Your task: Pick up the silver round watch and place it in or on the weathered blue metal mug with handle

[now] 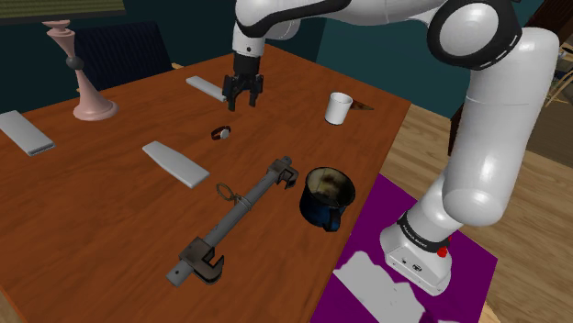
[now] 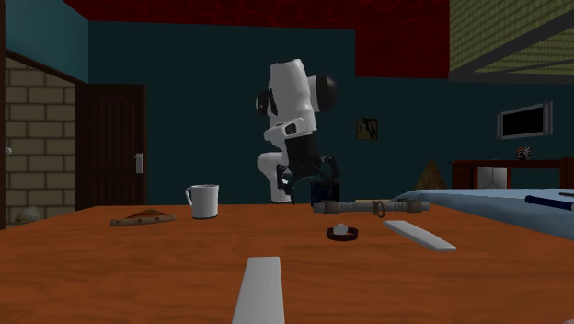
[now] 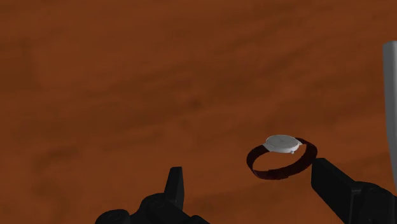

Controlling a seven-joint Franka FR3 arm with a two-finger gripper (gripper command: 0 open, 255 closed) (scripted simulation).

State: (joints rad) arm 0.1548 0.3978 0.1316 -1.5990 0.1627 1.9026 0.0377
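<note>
The watch (image 1: 220, 134) lies on the brown wooden table (image 1: 110, 229); it has a round silver face and a dark reddish strap. My gripper (image 1: 243, 94) hangs open above the table, a little beyond the watch toward the far edge. In the wrist view the watch (image 3: 282, 154) lies below and between the fingertips, closer to one finger (image 3: 337, 186) than to the other, and neither touches it. The dark blue mug (image 1: 326, 197) with a worn, rusty inside stands upright near the table edge by the stand. From across the table the watch (image 2: 342, 232) sits mid-table.
A long pipe wrench (image 1: 239, 220) lies between watch and mug. A white cup (image 1: 338, 107) stands at the back. Grey flat slabs (image 1: 174, 163) (image 1: 207, 87) (image 1: 26, 131) lie around the watch. A pink candlestick (image 1: 87, 87) stands at the far left corner.
</note>
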